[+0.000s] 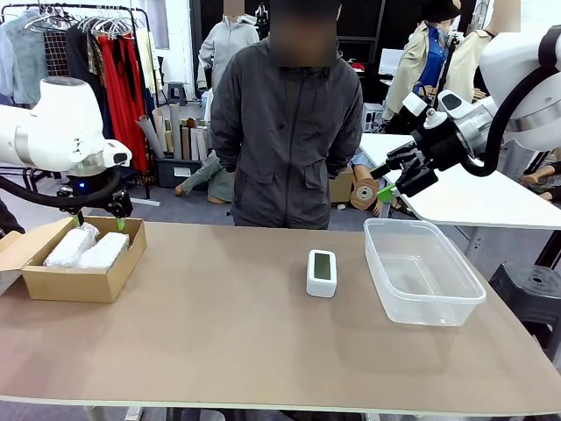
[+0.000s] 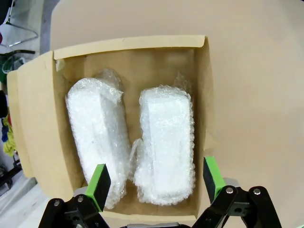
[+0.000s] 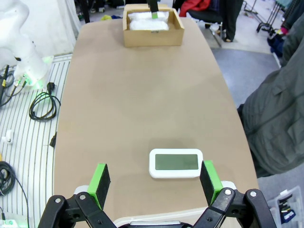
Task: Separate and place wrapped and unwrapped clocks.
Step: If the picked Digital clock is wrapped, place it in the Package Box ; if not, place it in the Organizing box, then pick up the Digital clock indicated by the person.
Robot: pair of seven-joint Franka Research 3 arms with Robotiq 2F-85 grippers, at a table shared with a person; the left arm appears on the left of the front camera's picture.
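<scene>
Two wrapped clocks, lumpy bundles in white bubble wrap (image 2: pixel 97 137) (image 2: pixel 166 142), lie side by side in a cardboard box (image 2: pixel 33 118). In the front view they (image 1: pixel 70 247) (image 1: pixel 104 250) rest in that box (image 1: pixel 83 285) at the table's left. My left gripper (image 2: pixel 155 181) hangs open just above them, holding nothing, and from the front it (image 1: pixel 99 220) sits over the box's far side. The unwrapped clock (image 1: pixel 322 272), white with a grey-green screen, lies mid-table. My right gripper (image 3: pixel 155 180) is open and empty, high up to the right of the bare clock (image 3: pixel 175 163); in the front view it (image 1: pixel 390 181) is raised at the right.
An empty clear plastic tub (image 1: pixel 379 254) stands on the table right of the bare clock. A person in a dark jacket (image 1: pixel 285 132) stands at the far edge, hands out of sight. Bare tabletop (image 1: pixel 202 333) lies between the box and the clock.
</scene>
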